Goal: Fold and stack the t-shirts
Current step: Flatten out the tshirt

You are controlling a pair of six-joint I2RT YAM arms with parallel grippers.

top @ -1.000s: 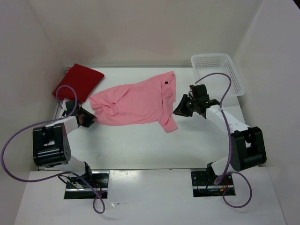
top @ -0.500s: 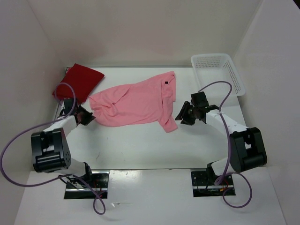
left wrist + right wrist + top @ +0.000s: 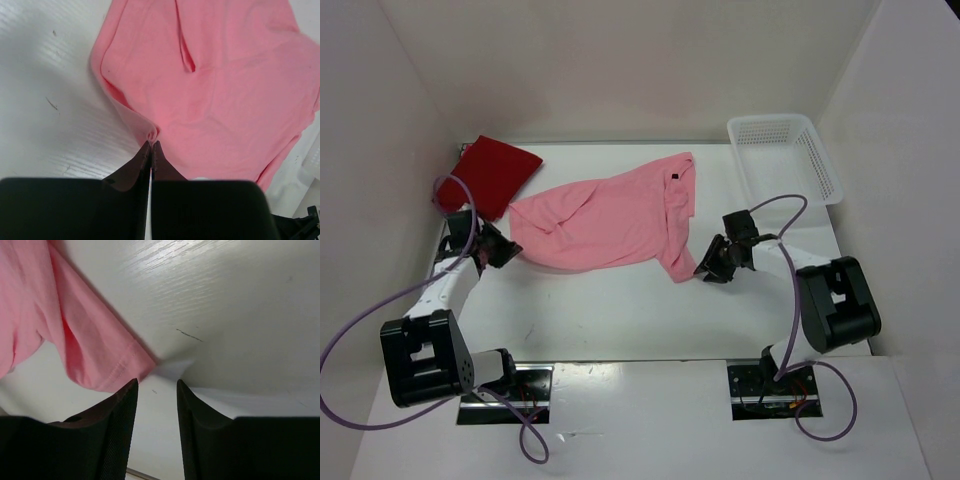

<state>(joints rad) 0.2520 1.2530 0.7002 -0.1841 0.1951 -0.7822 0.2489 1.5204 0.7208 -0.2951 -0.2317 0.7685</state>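
Legend: my left gripper (image 3: 151, 146) is pinched shut on the edge of the soft, wrinkled pink t-shirt (image 3: 610, 220), mid-table (image 3: 620, 310). My right gripper (image 3: 155, 390) gapes empty beside its stitched sleeve. The dark red t-shirt (image 3: 490, 175) lies folded flat in the far-left corner.

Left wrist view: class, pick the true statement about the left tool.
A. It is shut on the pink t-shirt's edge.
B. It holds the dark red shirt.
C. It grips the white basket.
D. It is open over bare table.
A: the left tool has its fingers pressed together, with a fold of the pink t-shirt pinched at their tips.
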